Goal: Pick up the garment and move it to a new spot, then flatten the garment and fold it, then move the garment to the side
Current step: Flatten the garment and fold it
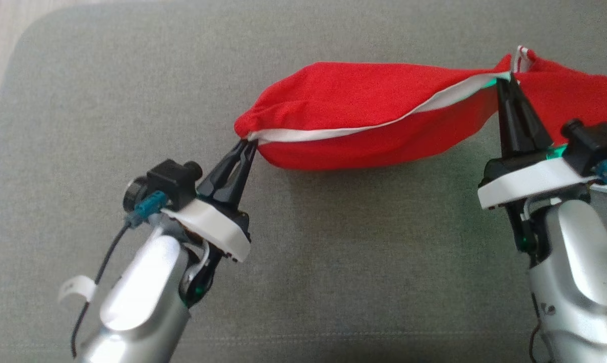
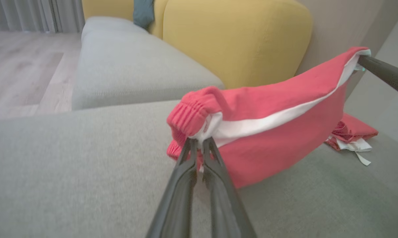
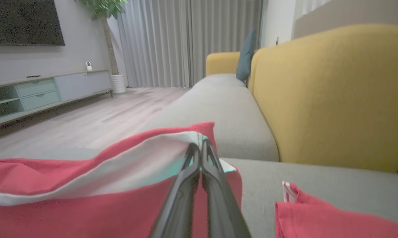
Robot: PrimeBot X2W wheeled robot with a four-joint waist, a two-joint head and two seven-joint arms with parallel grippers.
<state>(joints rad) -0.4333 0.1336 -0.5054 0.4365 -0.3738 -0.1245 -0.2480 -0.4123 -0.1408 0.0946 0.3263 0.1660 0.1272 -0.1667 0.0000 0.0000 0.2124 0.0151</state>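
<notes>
A grey sofa seat [image 1: 334, 262] lies under everything, and the wrist views add its yellow backrest [image 2: 238, 39] behind. The red garment [image 1: 354, 101], edged with a white stripe, is stretched between the two grippers, its middle sagging low over the seat. The left gripper [image 1: 247, 146] is pinched closed on the gathered elastic end, with cloth caught between its fingers. The right gripper [image 1: 502, 80] is clamped tight on the white stripe at the other raised end.

The right wrist view takes in the room: a wooden floor [image 3: 96, 119], grey curtains [image 3: 185, 39], a dark television [image 3: 23, 21], a low cabinet [image 3: 37, 92] and a plant [image 3: 103, 6]. The left wrist view shows a teal cushion [image 2: 142, 11] against the backrest. It also shows a separate crumpled red garment resting on the seat, with a white drawstring [image 2: 359, 150].
</notes>
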